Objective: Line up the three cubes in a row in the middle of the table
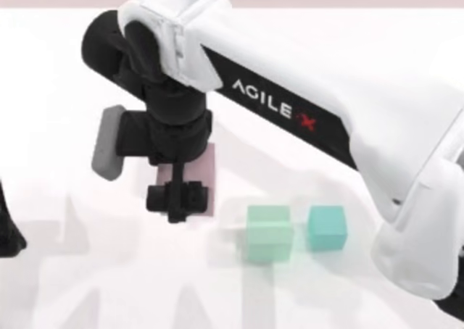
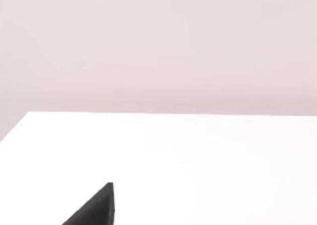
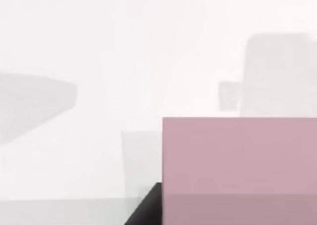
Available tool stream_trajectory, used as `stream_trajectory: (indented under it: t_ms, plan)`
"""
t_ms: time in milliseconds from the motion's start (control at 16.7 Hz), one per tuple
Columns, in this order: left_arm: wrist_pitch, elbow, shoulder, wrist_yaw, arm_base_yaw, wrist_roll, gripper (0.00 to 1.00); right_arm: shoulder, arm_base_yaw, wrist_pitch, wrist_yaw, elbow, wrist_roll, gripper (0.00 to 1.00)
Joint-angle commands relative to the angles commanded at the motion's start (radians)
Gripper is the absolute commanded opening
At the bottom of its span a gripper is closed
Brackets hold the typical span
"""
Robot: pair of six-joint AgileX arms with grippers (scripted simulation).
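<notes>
Three matte cubes looked light and rigid; right gripper (image 1: 176, 198), left of the pale mint-green cube (image 1: 268, 232), clamped the large dusty-pink cube (image 1: 206, 171) by opposite faces.

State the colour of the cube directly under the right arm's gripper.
Dusty pink. The cube shows best in the right wrist view, filling the foreground.

Pale pink wall (image 2: 158, 46), plain and flat, fills upper half of left wrist view. Soft grey shadows (image 3: 34, 103), blurry, in right wrist view.
</notes>
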Motion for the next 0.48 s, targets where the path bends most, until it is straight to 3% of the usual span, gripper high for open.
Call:
stream_trajectory:
  t_ms: [180,480]
  plan:
    - [0.000,0.000,0.000,0.000,0.000,0.000,1.00,0.033,0.044,-0.033,0.000,0.060,0.009,0.00]
    - [0.000,0.000,0.000,0.000,0.000,0.000,1.00,0.029,0.040,-0.029,-0.001,0.056,0.010,0.00]
